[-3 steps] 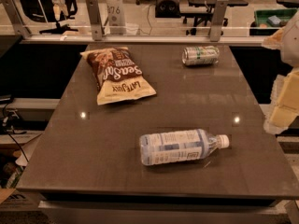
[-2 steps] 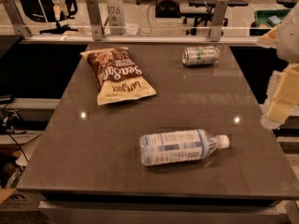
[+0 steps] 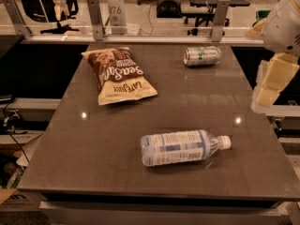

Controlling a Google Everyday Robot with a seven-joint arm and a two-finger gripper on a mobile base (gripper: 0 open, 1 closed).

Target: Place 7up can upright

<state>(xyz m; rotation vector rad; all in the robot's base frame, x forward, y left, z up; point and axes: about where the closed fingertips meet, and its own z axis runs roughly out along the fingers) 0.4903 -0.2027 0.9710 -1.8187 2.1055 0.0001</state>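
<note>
The can [image 3: 201, 56] lies on its side at the far right of the worktop [image 3: 93, 144], well apart from the gripper [image 3: 269, 84], which hangs off the right edge. The gripper is released.

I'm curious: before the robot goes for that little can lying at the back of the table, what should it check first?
1. 7up can found: lying on its side, far right of the table. Ok.
2. Can upright: not ok.
3. Room around the can: chip bag and water bottle both lie apart from it. Ok.
4. Gripper over the can: it hangs off the table's right edge, nearer than the can. Not ok.
5. Gripper carrying nothing: ok.
</note>
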